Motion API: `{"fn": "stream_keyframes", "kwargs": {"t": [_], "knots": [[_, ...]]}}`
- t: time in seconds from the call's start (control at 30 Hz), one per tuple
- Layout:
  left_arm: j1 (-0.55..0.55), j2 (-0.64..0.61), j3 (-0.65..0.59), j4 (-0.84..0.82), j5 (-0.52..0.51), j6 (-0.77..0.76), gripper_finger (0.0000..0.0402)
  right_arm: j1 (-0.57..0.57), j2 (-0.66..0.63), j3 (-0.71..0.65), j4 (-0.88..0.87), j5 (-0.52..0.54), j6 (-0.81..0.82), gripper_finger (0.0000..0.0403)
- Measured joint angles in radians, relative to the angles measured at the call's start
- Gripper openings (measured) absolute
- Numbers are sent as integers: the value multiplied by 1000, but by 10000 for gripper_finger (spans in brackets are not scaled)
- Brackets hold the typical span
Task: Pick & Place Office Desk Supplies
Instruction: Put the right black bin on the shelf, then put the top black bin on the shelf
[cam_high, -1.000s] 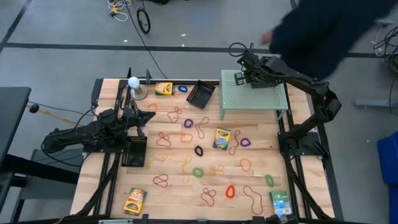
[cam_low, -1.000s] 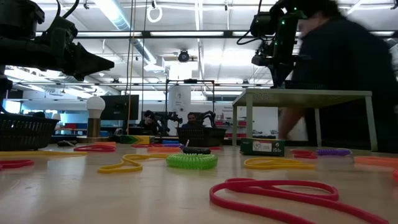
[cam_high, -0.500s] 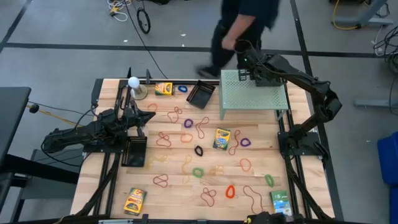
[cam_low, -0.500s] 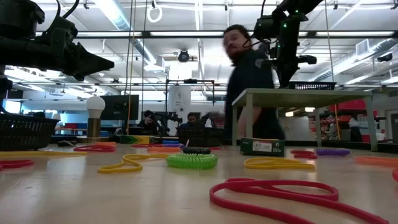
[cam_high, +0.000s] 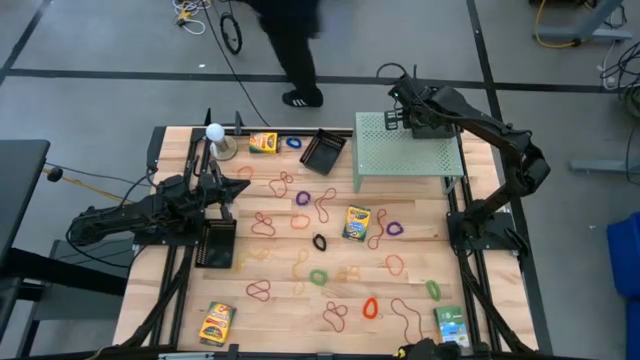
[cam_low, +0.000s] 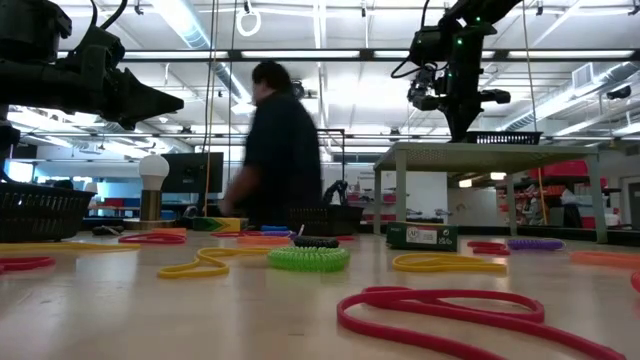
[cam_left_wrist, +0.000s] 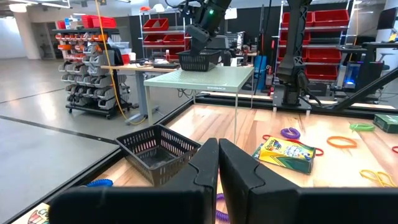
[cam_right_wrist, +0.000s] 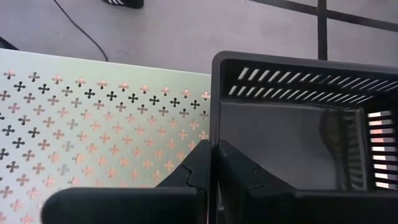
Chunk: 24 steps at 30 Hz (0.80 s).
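High view: person now walks past the table's far-left side, was behind shelf.
R gripper: pinched on black basket wall atop green shelf.
L gripper: closed, empty, unmoved.

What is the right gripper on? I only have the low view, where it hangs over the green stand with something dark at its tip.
Observer: The right wrist view shows the right gripper closed on the wall of a black basket, which sits on the perforated green stand.
Operator: Anything in that basket?
Observer: No supplies show in the part of its inside that is visible.
Operator: And the left gripper?
Observer: In its wrist view the left gripper has its fingers pressed together with nothing between them.
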Motion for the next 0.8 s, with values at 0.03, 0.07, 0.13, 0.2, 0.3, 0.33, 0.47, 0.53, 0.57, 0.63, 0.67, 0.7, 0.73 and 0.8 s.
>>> {"fn": "stream_keyframes", "kwargs": {"t": [0.03,0.07,0.13,0.2,0.3,0.33,0.47,0.53,0.57,0.63,0.67,0.7,0.73,0.8], "knots": [[0,0,0,0,0,0,20,0,0,0,0,-2,0,25],[0,0,0,0,0,0,20,0,0,0,-1,-2,0,25],[0,0,0,0,0,0,20,0,0,0,-4,-2,-4,28],[0,0,0,0,0,0,20,0,0,0,-5,-5,-16,38],[0,0,0,0,0,0,20,0,0,0,-9,-7,-19,60],[0,0,0,0,0,0,20,0,0,0,-8,-7,-19,68],[0,0,0,0,0,0,20,0,0,0,-8,-6,-18,95],[0,0,0,0,0,0,20,0,0,0,-7,-6,-17,105],[0,0,0,0,0,0,20,0,0,0,-7,-5,-17,110],[0,0,0,0,0,0,20,0,-4,0,-7,-4,-18,119],[0,0,0,0,0,0,20,0,-9,0,-5,-2,-18,124],[0,0,0,0,0,0,20,0,-14,4,-6,2,-18,129],[0,0,0,0,0,0,20,0,-20,14,-12,2,-20,134],[0,0,0,0,0,0,20,0,-34,46,-32,3,-40,144]]}}
